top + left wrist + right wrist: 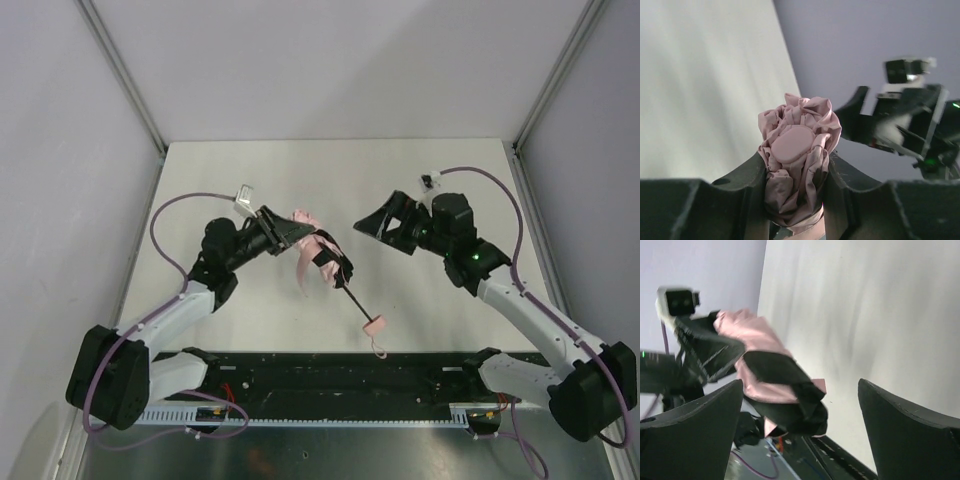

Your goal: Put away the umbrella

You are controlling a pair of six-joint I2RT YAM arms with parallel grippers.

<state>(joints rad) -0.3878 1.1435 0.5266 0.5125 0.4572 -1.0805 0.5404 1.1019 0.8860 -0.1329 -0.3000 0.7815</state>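
Note:
The umbrella (304,258) is a pale pink, partly bunched bundle with dark inner folds. Its thin black shaft (352,300) runs down to the small pink handle (375,324) with a wrist loop. My left gripper (285,232) is shut on the umbrella's top end. In the left wrist view the jaws (795,165) squeeze the crumpled fabric just under the round pink cap (792,142). My right gripper (375,225) is open and empty, just right of the umbrella. In the right wrist view the canopy (765,355) lies ahead between the spread fingers (910,435).
The white table (330,170) is walled by grey panels at the back and both sides. A black rail (330,375) with the arm bases runs along the near edge, just below the handle.

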